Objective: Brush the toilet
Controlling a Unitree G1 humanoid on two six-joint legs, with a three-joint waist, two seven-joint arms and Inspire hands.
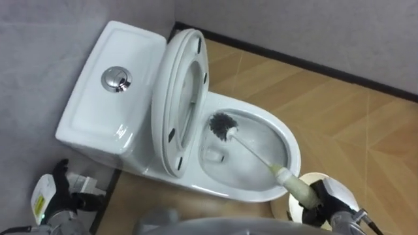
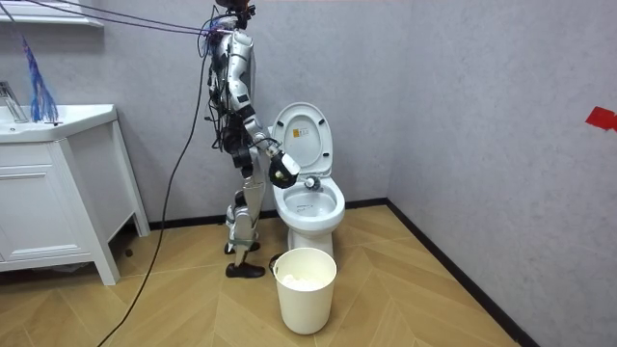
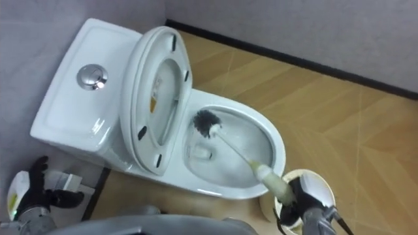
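Toilet: we see the glossy white ceramic toilet (image 1: 91,111) plain white all over, tank, raised seat and bowl alike.
Button: the round chrome flush button (image 1: 116,79) looks mirror silver to us.
Brush: the long-handled toilet brush (image 1: 255,153) has black bristles, a white shaft and a cream grip.
Hand: we make out the right hand (image 1: 326,196) as black with a white patch.
Floor: the wooden herringbone floor (image 1: 339,98) is tan, its planks alternating lighter and darker.
Wall: the pale grey wall (image 1: 39,39) looks faintly mottled to us; a small red mark (image 2: 601,118) sits on it.
Skirting: the thin skirting strip (image 1: 294,62) is black.
Pail: the round plastic pail (image 2: 306,289) is cream white.
Bench: the panelled cabinet bench (image 2: 48,212) is white.
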